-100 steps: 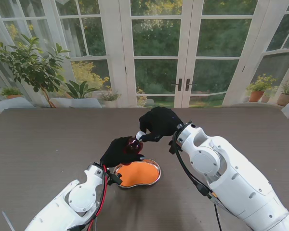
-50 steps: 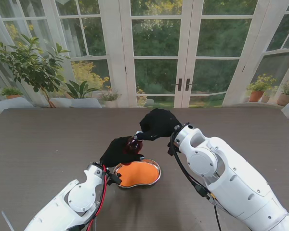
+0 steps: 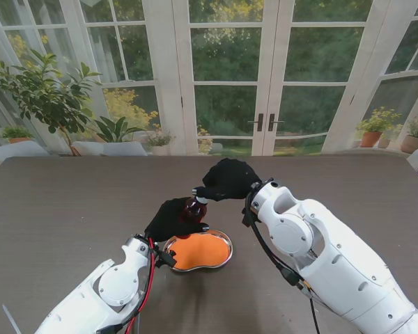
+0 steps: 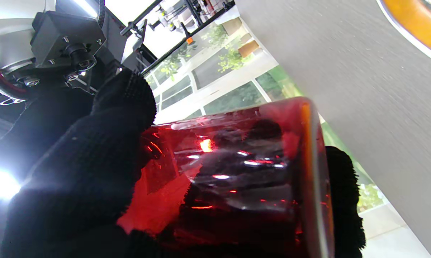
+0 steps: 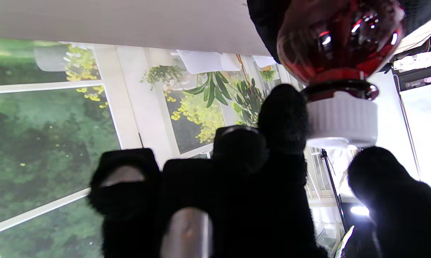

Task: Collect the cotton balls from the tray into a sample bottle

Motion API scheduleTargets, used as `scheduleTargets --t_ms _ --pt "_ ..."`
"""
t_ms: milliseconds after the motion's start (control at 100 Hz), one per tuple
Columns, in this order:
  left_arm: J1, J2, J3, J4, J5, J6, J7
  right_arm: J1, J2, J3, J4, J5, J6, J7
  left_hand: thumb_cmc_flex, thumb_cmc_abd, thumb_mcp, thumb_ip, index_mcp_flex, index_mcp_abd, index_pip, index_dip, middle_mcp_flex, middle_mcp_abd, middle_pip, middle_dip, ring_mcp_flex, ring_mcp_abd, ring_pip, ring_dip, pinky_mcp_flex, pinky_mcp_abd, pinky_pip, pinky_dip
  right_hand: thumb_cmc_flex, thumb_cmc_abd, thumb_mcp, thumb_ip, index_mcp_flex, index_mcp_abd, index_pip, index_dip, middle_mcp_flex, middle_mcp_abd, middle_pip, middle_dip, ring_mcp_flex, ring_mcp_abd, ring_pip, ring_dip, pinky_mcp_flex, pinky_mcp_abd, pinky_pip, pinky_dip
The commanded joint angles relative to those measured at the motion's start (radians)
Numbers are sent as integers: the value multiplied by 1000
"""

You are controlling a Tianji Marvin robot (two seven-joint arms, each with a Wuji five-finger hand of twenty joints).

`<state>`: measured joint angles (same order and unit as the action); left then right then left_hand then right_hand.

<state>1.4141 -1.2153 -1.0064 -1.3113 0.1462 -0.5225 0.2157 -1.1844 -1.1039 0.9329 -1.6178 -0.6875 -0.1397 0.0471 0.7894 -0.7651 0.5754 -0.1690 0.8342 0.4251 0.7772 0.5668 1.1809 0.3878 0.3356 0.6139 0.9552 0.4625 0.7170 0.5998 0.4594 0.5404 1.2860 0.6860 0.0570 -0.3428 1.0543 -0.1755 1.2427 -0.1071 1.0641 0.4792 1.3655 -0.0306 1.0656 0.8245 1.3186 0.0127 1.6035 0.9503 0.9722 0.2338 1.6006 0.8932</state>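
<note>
My left hand (image 3: 171, 219) is shut on a dark red sample bottle (image 3: 193, 207), holding it upright just beyond the tray's far edge. In the left wrist view the glass (image 4: 244, 172) fills the frame between my gloved fingers (image 4: 86, 161). The white screw cap (image 5: 341, 120) sits on the bottle's neck, and my right hand (image 3: 226, 179) is closed on it from above, forefinger on one side and thumb on the other. The small metal tray (image 3: 228, 245) has an orange floor. I cannot make out any cotton balls in it, and the bottle's contents are unclear through the dark glass.
The brown table (image 3: 70, 202) stretches wide on both sides of the tray. Glass doors and potted plants (image 3: 49, 97) stand behind its far edge. My two white forearms cross the near part of the table towards the tray.
My right hand has stayed almost in place at the cap. The left hand, bottle and tray have stayed where they were.
</note>
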Motion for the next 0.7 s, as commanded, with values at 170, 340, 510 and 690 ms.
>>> scheduleTargets --t_ms 170,340,510,690 --pt "-3 -5 6 -1 -3 0 -20 -33 -7 22 -23 -1 41 -11 159 238 134 9 127 -205 63 19 45 -72 0 -8 -9 36 16 13 -44 -16 -4 3 -91 125 -279 52 -328 5 -367 31 -133 21 -322 29 -3 -3 -280 -136 -96 -2 4 36" --pt "-6 -6 9 2 -5 0 -20 -55 -13 43 -31 39 34 -25 159 238 133 10 127 -204 63 20 45 -72 0 -8 -10 36 16 13 -44 -16 -4 3 28 -4 -373 53 -591 -3 -319 49 -379 36 -361 -36 -15 41 -589 -242 -149 -13 -71 27" --pt "-9 -8 13 4 -9 1 -19 -67 -10 53 -30 84 -30 -8 160 238 133 10 127 -205 64 20 45 -70 1 -7 -10 36 17 13 -45 -16 -4 4 153 -263 -370 76 -702 -27 -277 24 -579 46 -376 -156 -133 48 -841 -286 -194 -14 -200 2" --pt "-10 -9 15 5 -7 -3 -16 -58 -9 37 -8 98 -74 -3 159 238 132 10 127 -205 63 20 45 -72 1 -7 -9 37 17 13 -44 -15 -3 4 367 -326 -450 99 -709 -60 -245 20 -623 60 -366 -202 -144 36 -917 -319 -181 -29 -268 -21"
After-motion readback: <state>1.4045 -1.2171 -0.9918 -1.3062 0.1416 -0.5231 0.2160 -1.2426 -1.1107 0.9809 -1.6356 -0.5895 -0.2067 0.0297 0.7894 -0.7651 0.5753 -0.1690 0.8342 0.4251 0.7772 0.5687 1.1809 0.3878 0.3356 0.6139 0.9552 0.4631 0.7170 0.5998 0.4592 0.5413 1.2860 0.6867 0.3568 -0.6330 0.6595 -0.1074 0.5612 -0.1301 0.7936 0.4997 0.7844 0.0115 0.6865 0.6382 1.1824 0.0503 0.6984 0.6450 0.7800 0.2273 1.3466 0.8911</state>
